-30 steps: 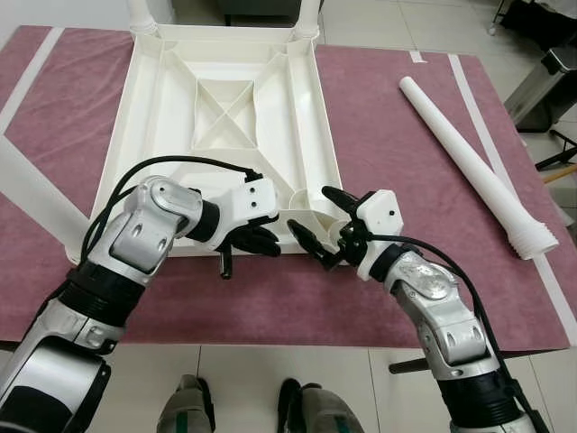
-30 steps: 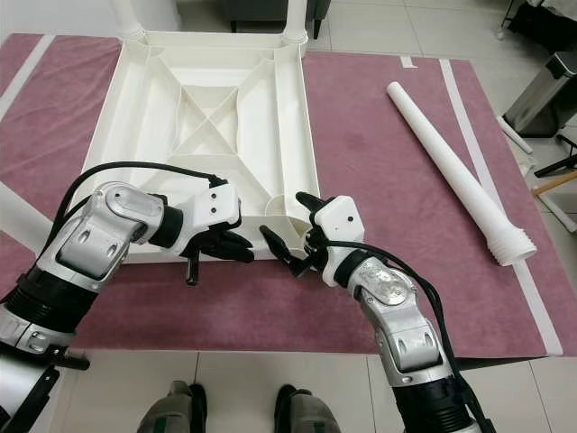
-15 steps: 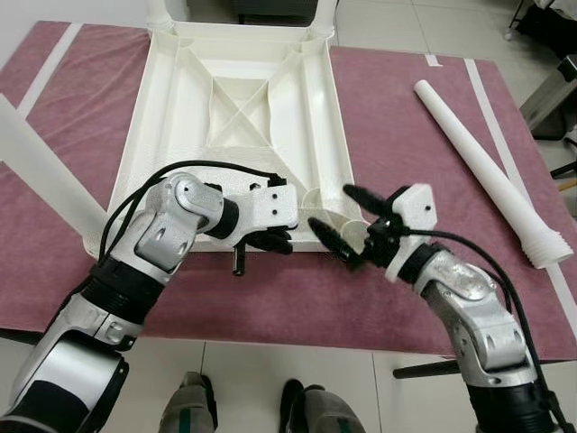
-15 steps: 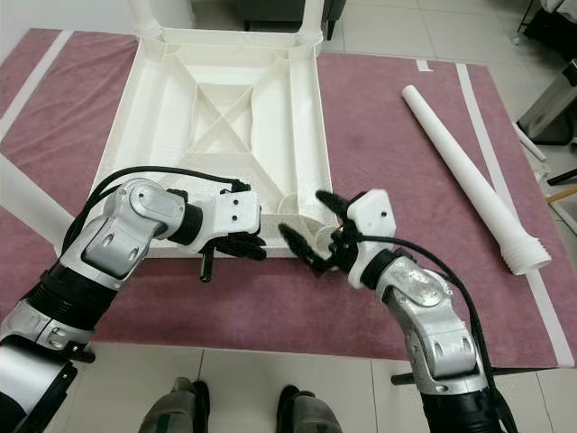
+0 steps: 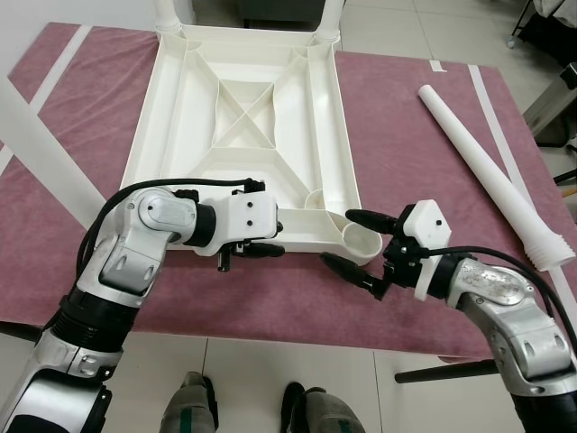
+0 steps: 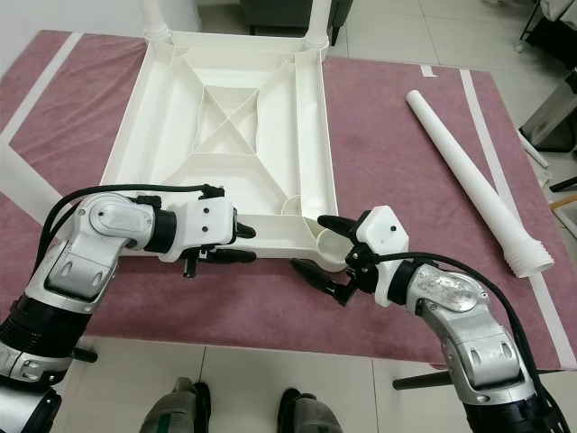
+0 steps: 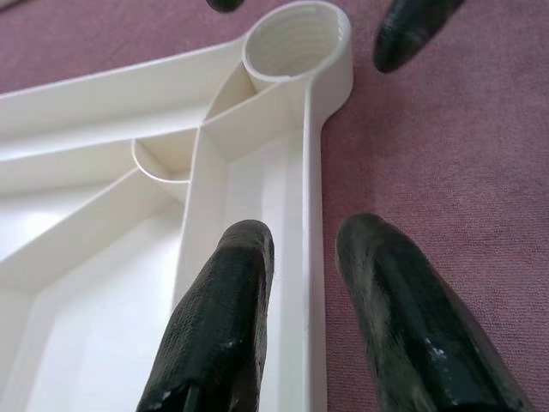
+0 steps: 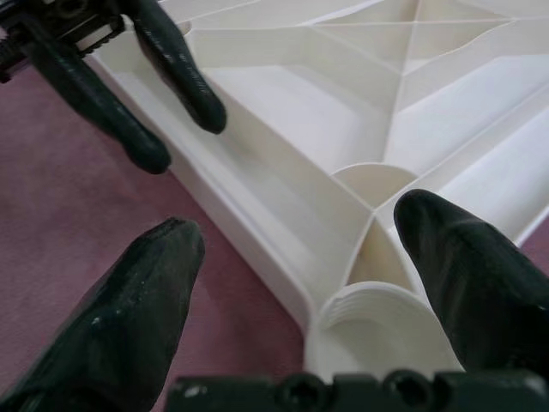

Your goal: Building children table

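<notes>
the white children's table top (image 5: 243, 135) is being shown upside down on a maroon mat (image 5: 406, 162), its ribbed underside facing up, with two legs (image 5: 168, 13) already standing in the far corner sockets. the near edge of the table top is being straddled by the left tool (image 5: 248, 244): one black finger (image 7: 219, 326) is lying inside the rim and the other outside on the mat, with the rim wall between them, though whether the rim is being pinched cannot be told. the right tool (image 5: 361, 248) is being held open around the near right corner socket (image 5: 356, 239), a threaded round cup, one finger above it and one below over the mat; in the right wrist view the fingertips (image 8: 141, 318) are being seen set well apart on either side of that socket, not touching it. a loose white leg (image 5: 487, 171) with a threaded end is lying on the mat to the right, well apart from the table top. another long white leg (image 5: 45, 149) is being seen slanting across the left side. the robot's feet (image 5: 194, 406) are being seen on the tiled floor (image 5: 379, 379) below the mat's near edge.
</notes>
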Controlling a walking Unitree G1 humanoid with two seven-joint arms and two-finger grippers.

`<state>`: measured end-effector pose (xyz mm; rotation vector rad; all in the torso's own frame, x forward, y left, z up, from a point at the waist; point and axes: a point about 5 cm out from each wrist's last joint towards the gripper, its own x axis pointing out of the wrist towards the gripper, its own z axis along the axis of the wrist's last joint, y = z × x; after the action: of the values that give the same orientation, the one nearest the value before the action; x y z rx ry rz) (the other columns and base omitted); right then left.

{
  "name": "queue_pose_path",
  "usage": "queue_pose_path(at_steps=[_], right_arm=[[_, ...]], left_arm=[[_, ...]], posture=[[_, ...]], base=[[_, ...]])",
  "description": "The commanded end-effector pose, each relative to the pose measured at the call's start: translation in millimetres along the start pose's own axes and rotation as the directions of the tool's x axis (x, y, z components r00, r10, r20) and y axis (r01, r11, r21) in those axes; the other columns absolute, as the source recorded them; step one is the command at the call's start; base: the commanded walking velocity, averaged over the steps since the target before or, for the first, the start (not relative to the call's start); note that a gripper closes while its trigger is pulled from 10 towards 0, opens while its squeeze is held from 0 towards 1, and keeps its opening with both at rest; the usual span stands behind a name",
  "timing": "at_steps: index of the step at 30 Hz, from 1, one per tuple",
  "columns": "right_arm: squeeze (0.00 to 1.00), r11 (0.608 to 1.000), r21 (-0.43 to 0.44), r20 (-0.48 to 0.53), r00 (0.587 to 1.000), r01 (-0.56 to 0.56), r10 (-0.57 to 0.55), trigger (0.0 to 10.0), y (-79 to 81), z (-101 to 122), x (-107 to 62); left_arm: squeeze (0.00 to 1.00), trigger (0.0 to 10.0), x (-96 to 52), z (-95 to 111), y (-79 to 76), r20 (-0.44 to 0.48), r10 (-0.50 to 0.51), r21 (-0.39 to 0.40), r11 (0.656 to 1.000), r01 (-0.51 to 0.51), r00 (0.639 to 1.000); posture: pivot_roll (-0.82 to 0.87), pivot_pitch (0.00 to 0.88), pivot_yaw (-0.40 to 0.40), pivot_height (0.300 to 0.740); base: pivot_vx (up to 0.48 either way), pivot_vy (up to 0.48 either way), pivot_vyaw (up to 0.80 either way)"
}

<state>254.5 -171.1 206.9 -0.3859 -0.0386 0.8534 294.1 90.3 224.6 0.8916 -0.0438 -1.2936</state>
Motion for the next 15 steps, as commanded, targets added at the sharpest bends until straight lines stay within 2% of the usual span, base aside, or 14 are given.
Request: queue_pose_path(at_steps=[1, 3, 5, 6, 7, 8, 9, 10, 13, 14, 15], right_arm=[[0.00, 0.998, -0.020, 0.008, 0.998, 0.066, -0.066, 10.0, -10.8, 5.8, -7.9], [0.00, 0.996, -0.023, 0.012, 0.996, 0.089, -0.089, 10.0, -14.1, 7.8, -10.2], [0.00, 0.982, 0.001, 0.020, 0.982, 0.189, -0.189, 10.0, -24.8, 11.4, -15.8], [0.00, 0.982, 0.001, 0.020, 0.982, 0.189, -0.189, 10.0, -24.8, 11.4, -15.8], [0.00, 0.946, 0.051, 0.008, 0.948, 0.319, -0.320, 10.0, -36.1, 8.3, -20.3], [0.00, 0.922, 0.068, -0.009, 0.924, 0.382, -0.382, 10.0, -41.4, 4.5, -21.6], [0.00, 0.922, 0.068, -0.009, 0.924, 0.382, -0.382, 10.0, -41.4, 4.5, -21.6], [0.00, 0.903, 0.078, -0.021, 0.907, 0.422, -0.421, 10.0, -44.7, 1.8, -22.4], [0.00, 0.799, 0.101, -0.077, 0.806, 0.592, -0.587, 10.0, -60.0, -10.2, -20.4], [0.00, 0.799, 0.101, -0.077, 0.806, 0.592, -0.587, 10.0, -60.0, -10.2, -20.4], [0.00, 0.765, 0.143, -0.064, 0.777, 0.628, -0.626, 10.0, -60.7, -11.0, -16.2]], left_arm=[[0.00, 10.0, -8.4, 3.6, 14.1, 0.025, 0.345, -0.007, 0.939, -0.345, 0.938], [0.00, 10.0, -11.3, 6.1, 14.9, 0.038, 0.360, -0.016, 0.933, -0.360, 0.932], [0.00, 10.0, -21.5, 15.8, 21.9, 0.103, 0.437, -0.077, 0.899, -0.431, 0.894], [0.00, 10.0, -21.5, 15.8, 21.9, 0.103, 0.437, -0.077, 0.899, -0.431, 0.894], [0.00, 10.0, -31.5, 20.6, 30.1, 0.128, 0.521, -0.151, 0.851, -0.503, 0.844], [0.00, 10.0, -34.6, 18.8, 32.8, 0.114, 0.552, -0.175, 0.830, -0.530, 0.826], [0.00, 10.0, -34.6, 18.8, 32.8, 0.114, 0.552, -0.175, 0.830, -0.530, 0.826], [0.00, 10.0, -36.5, 17.4, 34.4, 0.104, 0.571, -0.190, 0.815, -0.547, 0.815], [0.00, 10.0, -38.5, 3.4, 33.9, 0.040, 0.641, -0.233, 0.751, -0.617, 0.766], [0.00, 10.0, -38.5, 3.4, 33.9, 0.040, 0.641, -0.233, 0.751, -0.617, 0.766], [0.00, 10.0, -38.6, 4.2, 31.8, 0.053, 0.682, -0.294, 0.708, -0.642, 0.729]], posture=[[0.09, 0.146, -0.021, 0.740], [0.09, 0.146, -0.021, 0.740], [0.08, 0.144, -0.021, 0.740], [0.08, 0.144, -0.021, 0.740], [0.08, 0.142, -0.020, 0.740], [0.07, 0.141, -0.016, 0.740], [0.07, 0.141, -0.016, 0.740], [0.07, 0.141, -0.016, 0.740], [0.07, 0.137, -0.006, 0.740], [0.07, 0.137, -0.006, 0.740], [0.06, 0.127, 0.000, 0.740]], base=[[0.000, 0.000, 0.00], [0.000, 0.000, 0.00], [0.000, 0.000, 0.00], [0.000, 0.000, 0.00], [0.000, 0.000, 0.00], [0.000, 0.000, 0.00], [0.000, 0.000, 0.00], [0.000, 0.000, 0.00], [0.000, 0.000, 0.00], [0.000, 0.000, 0.00], [0.000, 0.000, 0.00]])
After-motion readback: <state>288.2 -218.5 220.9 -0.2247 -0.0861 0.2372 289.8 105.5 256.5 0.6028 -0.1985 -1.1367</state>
